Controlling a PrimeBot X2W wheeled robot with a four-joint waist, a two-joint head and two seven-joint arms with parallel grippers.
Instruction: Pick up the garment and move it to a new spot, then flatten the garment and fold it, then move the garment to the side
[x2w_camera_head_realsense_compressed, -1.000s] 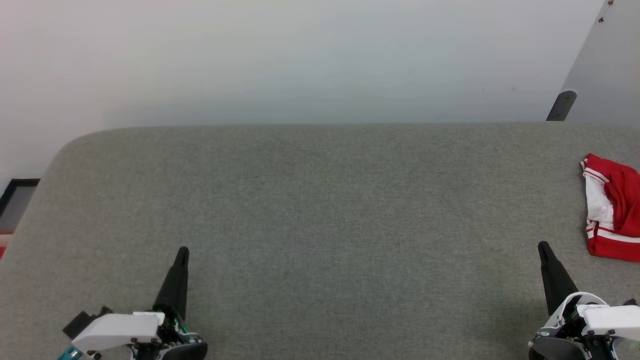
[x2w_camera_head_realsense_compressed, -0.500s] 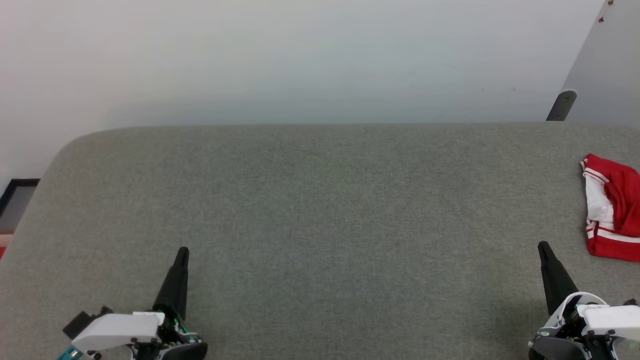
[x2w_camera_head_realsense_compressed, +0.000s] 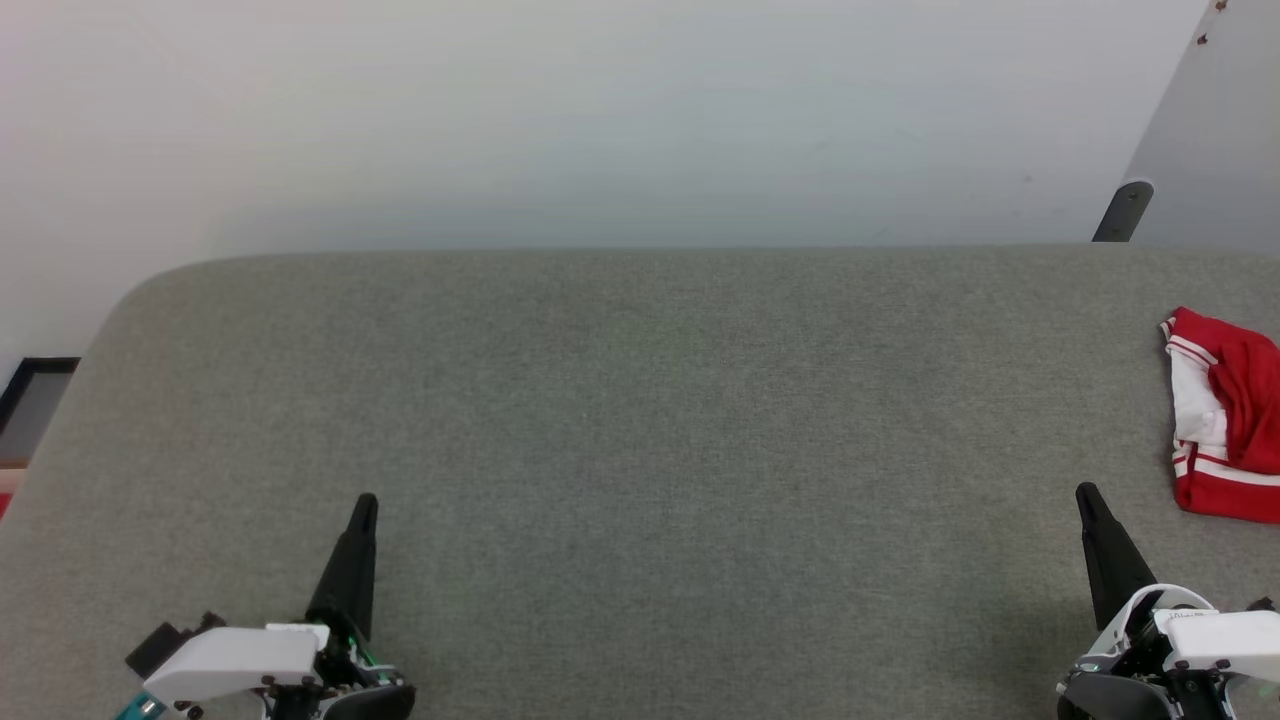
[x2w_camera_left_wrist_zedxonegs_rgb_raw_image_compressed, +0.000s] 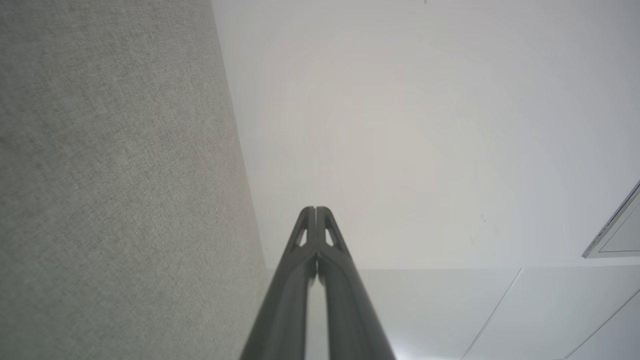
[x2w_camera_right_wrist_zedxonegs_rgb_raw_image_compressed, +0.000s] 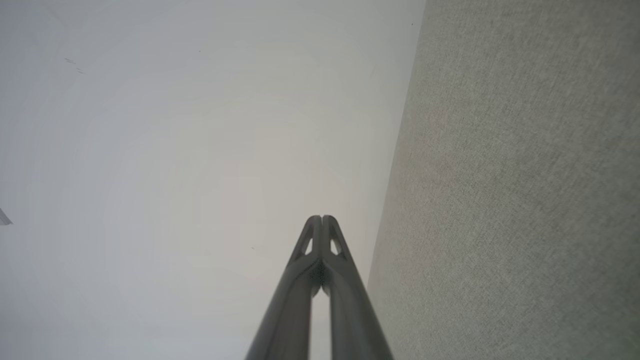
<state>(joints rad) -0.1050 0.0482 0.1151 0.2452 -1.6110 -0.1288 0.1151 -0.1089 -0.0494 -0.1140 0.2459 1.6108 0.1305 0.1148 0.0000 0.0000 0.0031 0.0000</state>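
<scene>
The garment (x2w_camera_head_realsense_compressed: 1225, 415), red with white parts and striped trim, lies folded at the far right of the grey fabric table (x2w_camera_head_realsense_compressed: 640, 400), partly cut off by the head view's edge. My right gripper (x2w_camera_head_realsense_compressed: 1086, 496) is shut and empty, just left of and nearer than the garment. At the lower left my left gripper (x2w_camera_head_realsense_compressed: 366, 503) is shut too, holding nothing. The left wrist view has my left gripper (x2w_camera_left_wrist_zedxonegs_rgb_raw_image_compressed: 315, 210) with tips pressed together, and the right wrist view has my right gripper (x2w_camera_right_wrist_zedxonegs_rgb_raw_image_compressed: 321, 219) the same way.
A pale wall (x2w_camera_head_realsense_compressed: 600, 120) rises behind the table. A dark bracket (x2w_camera_head_realsense_compressed: 1122, 210) and a grey panel stand at the back right. The table's rounded left corner (x2w_camera_head_realsense_compressed: 120, 300) drops toward a dark frame (x2w_camera_head_realsense_compressed: 30, 395) on the floor.
</scene>
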